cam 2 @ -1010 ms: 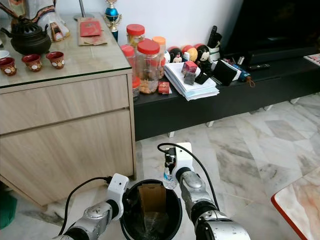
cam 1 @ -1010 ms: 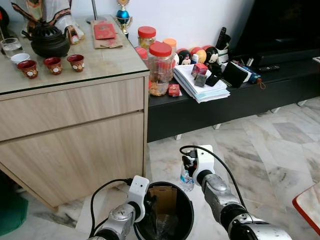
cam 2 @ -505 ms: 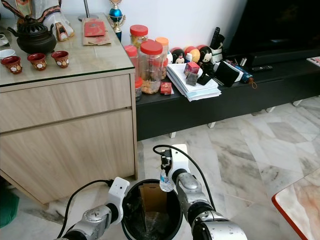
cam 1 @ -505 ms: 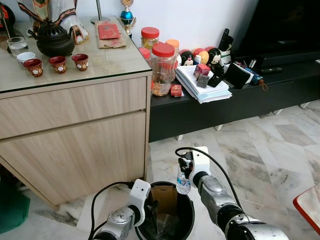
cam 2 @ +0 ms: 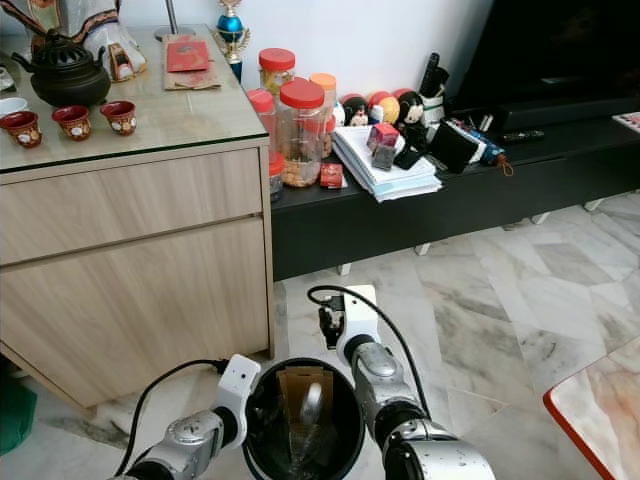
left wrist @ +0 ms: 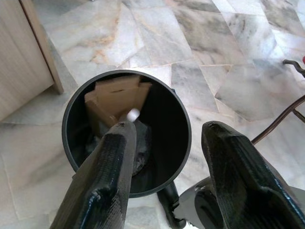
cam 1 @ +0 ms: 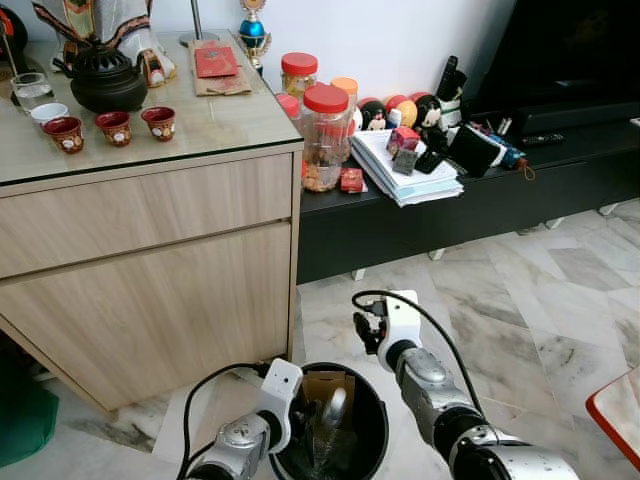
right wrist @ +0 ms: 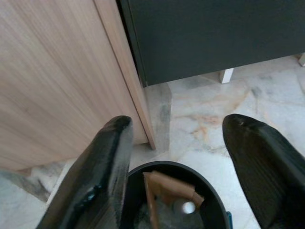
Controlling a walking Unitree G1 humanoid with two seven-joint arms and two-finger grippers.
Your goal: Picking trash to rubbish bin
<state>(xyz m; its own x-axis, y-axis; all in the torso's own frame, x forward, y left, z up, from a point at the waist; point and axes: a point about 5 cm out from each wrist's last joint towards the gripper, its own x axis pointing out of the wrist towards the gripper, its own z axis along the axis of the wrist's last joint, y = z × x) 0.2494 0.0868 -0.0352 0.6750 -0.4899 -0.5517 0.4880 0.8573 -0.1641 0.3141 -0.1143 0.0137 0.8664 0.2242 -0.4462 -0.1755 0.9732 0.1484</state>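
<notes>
Marble floor underfoot, pale with grey veins, and right at the robot's feet stands the black rubbish bin, round and open-topped. Inside it a clear plastic bottle leans with its white cap up, against a piece of brown cardboard; no label can be read on it. The left end effector hangs over the bin's left rim, fingers spread wide with nothing between them. The right end effector sits just above the bin's far rim, its fingers also wide apart and empty.

Beyond the bin the floor runs open toward the right, where a red-edged corner of some furniture pokes in. To the left, a wooden cabinet stands close by the bin, its corner leg near the rim. On its glass top sit small red cups, a dark teapot and a red booklet, its writing too small to read. Further back, a low black TV stand carries red-lidded jars, a stack of papers and little round figurines.
</notes>
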